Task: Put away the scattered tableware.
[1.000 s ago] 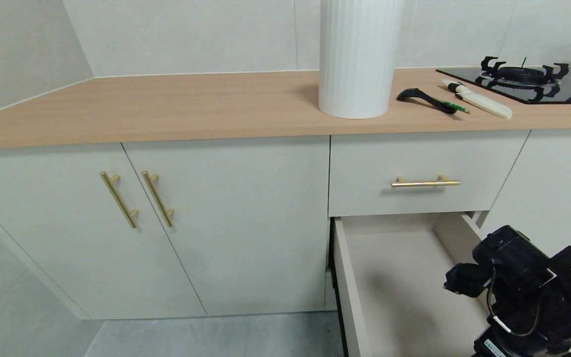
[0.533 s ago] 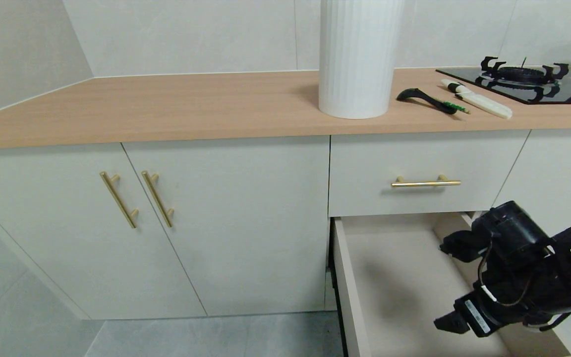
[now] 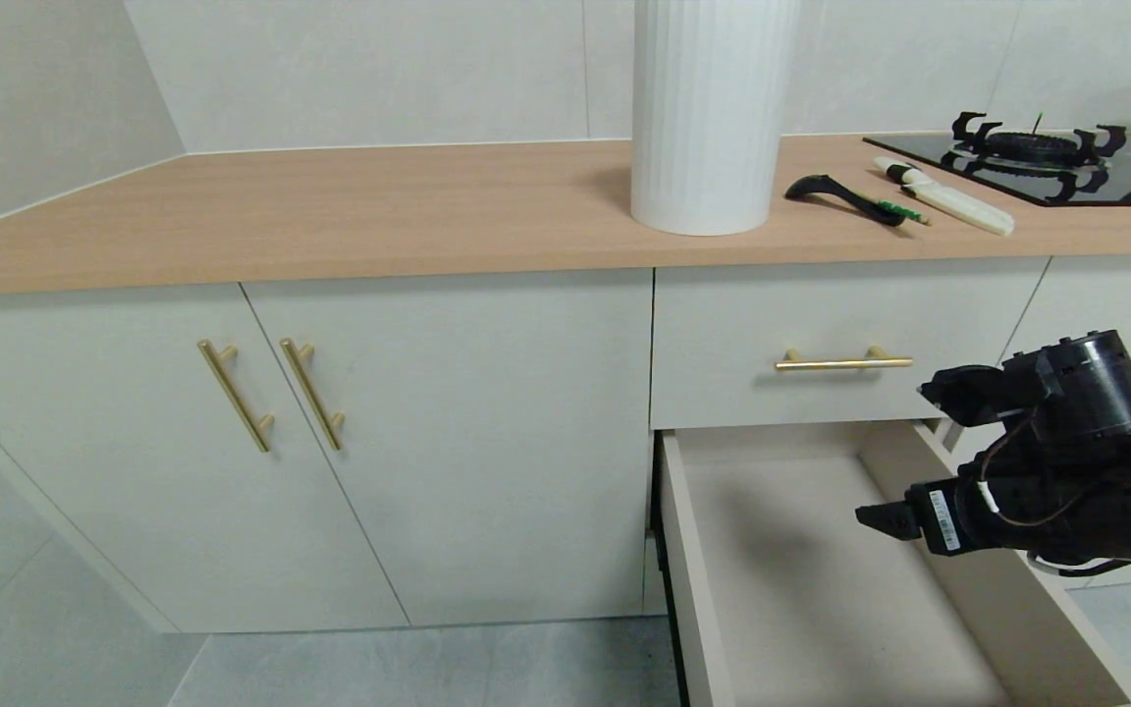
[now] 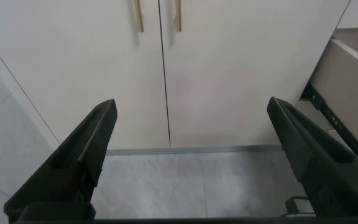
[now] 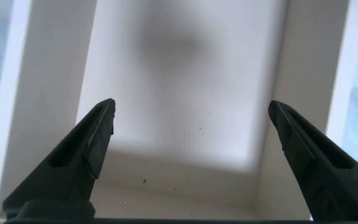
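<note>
So the open drawer (image 3: 801, 589) is the thing to go by here: it's pulled out under a shut drawer with a brass bar handle (image 3: 843, 362), and its pale inside has nothing in it. The right gripper (image 3: 891, 452) hangs over the drawer's right-hand wall, near the back, with its fingers spread wide and nothing between them. The right wrist view agrees: two dark fingers (image 5: 82, 158) far apart, with the drawer floor (image 5: 191, 93) below. The tableware sits on the wooden counter (image 3: 330, 211), up above the drawer. A black ladle (image 3: 845, 199) lies just about over the drawer's right half, and a white knife (image 3: 948, 197) is right beside it, further right, toward the black hob (image 3: 1047, 162). A tall white ribbed vase (image 3: 708, 118) stands on the counter above the drawer's left side. The left gripper (image 4: 191, 155) is wide open too, holding nothing, facing the double cabinet doors (image 4: 166, 68) to the left of the drawer, low near the grey floor (image 4: 179, 186).
</note>
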Tool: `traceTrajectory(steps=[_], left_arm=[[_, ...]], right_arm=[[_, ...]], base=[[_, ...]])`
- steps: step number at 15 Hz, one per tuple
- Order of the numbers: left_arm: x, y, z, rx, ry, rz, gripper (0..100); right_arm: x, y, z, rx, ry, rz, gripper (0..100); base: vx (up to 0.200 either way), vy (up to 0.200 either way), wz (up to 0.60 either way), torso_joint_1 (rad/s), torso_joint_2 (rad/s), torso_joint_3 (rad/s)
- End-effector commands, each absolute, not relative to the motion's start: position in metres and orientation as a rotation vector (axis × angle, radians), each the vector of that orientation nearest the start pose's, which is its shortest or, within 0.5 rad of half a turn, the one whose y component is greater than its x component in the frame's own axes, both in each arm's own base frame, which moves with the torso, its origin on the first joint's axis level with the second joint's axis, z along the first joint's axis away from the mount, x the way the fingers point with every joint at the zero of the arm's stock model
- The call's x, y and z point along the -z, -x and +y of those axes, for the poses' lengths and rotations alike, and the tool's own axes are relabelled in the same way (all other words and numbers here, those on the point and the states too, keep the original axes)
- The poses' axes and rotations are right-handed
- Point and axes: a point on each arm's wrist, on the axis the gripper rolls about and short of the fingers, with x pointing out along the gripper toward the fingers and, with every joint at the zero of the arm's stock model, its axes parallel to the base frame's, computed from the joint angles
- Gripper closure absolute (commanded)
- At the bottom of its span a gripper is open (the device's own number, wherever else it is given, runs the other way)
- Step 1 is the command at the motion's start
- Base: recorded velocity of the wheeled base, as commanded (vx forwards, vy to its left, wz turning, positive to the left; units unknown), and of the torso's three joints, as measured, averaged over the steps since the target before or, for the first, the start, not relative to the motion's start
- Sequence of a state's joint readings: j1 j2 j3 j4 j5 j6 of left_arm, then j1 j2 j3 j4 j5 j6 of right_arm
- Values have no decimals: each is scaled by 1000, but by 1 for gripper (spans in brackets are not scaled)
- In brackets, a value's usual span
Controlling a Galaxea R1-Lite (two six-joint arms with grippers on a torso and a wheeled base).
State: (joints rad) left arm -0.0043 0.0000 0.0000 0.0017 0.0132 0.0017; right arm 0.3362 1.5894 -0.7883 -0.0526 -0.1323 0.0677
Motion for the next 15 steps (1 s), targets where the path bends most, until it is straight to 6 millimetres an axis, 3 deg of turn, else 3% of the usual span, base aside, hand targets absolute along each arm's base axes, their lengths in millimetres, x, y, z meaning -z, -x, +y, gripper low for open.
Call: traceTrajectory(steps=[1, 7, 15], left_arm=[[-75, 23, 0, -9, -2, 2, 0], [-75, 23, 0, -9, -2, 2, 0], [-75, 23, 0, -9, -2, 2, 0]], right_arm=[[-164, -237, 79, -171, 108, 709, 0], [-168, -231, 79, -179, 112, 692, 0], [-166, -231, 79, -177, 115, 698, 0]], base=[[0, 0, 0, 0, 0, 0], [0, 0, 0, 30, -140, -148], [0, 0, 0, 171, -485, -295]])
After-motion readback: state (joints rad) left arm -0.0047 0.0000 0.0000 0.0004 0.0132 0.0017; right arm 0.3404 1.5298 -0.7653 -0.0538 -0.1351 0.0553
